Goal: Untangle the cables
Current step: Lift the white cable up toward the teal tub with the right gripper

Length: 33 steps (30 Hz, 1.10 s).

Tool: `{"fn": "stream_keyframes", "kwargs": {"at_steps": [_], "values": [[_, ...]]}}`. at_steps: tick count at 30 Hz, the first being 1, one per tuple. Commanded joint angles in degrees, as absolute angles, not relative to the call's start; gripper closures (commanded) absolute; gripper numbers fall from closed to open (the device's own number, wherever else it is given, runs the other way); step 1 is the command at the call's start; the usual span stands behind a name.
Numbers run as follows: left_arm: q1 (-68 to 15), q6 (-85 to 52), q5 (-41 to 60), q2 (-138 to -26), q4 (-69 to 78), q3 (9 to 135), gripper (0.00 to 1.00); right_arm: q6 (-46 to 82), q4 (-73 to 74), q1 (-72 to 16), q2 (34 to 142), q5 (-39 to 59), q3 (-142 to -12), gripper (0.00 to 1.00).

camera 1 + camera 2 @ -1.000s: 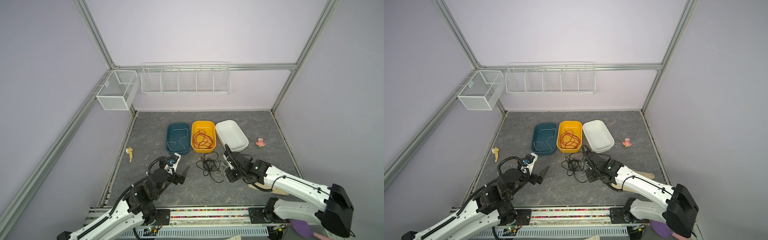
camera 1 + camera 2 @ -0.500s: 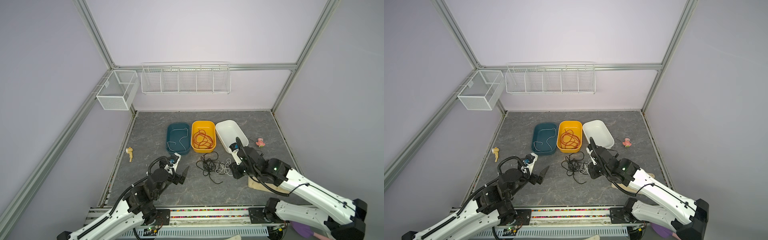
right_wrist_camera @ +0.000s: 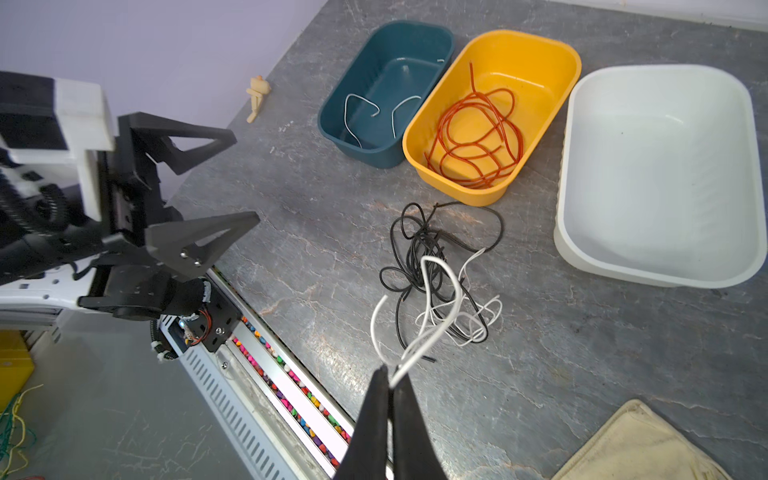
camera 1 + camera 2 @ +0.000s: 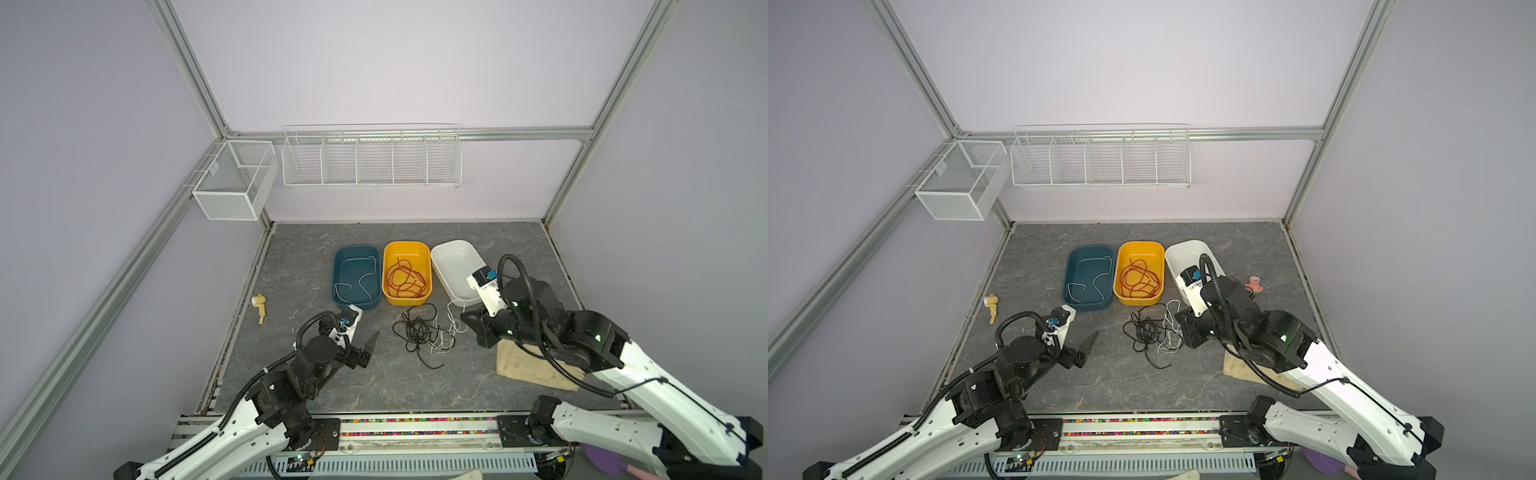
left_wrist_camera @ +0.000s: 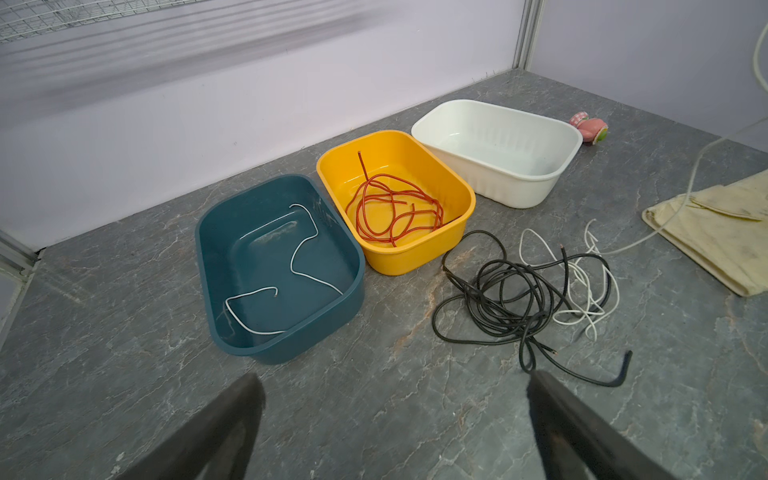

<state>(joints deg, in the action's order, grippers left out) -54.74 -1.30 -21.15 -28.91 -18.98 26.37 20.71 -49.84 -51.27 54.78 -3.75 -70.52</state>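
White cable [image 3: 434, 258] at the yellow tub's [image 4: 406, 245] five o'clock is pinched by the right gripper [image 3: 390, 376]; left gripper [image 5: 392, 380] is held open.

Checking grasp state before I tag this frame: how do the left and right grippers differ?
The left gripper stands wide open; the right gripper is shut.
The left gripper holds nothing; the right gripper pinches a white cable that runs up from the tangle.
The left gripper sits near the teal bin; the right gripper is near the white bin.
Shared: both have black fingers and flank the tangle.
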Motion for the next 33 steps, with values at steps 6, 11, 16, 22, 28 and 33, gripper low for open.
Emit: {"fn": "stream_keyframes", "kwargs": {"at_steps": [6, 11, 16, 22, 28, 33], "values": [[-54.7, -1.6, -19.7, -29.6, -20.2, 28.6, 0.01, 18.2, -53.1, -51.7, 58.3, -3.1, -82.7, 0.93], [-55.1, -1.0, -17.2, -30.6, -20.7, 29.0, 0.01, 18.5, -52.6, -51.7, 61.1, -0.1, -89.4, 0.93], [-56.0, 0.1, -14.9, -31.2, -20.7, 29.2, 0.01, 18.3, -54.4, -51.8, 65.2, 2.3, -98.3, 0.93], [-56.2, 3.2, -9.7, -30.4, -18.6, 28.2, 0.01, 18.8, -56.9, -51.7, 70.4, 7.3, -109.8, 0.93], [-57.0, 8.6, -0.8, -28.8, -15.0, 26.2, 0.01, 17.5, -60.4, -51.7, 76.5, 9.3, -120.4, 0.93], [-57.0, 11.8, -3.4, -27.0, -15.5, 26.2, 0.01, 16.8, -62.8, -51.7, 80.7, 10.6, -127.7, 0.93]]}}
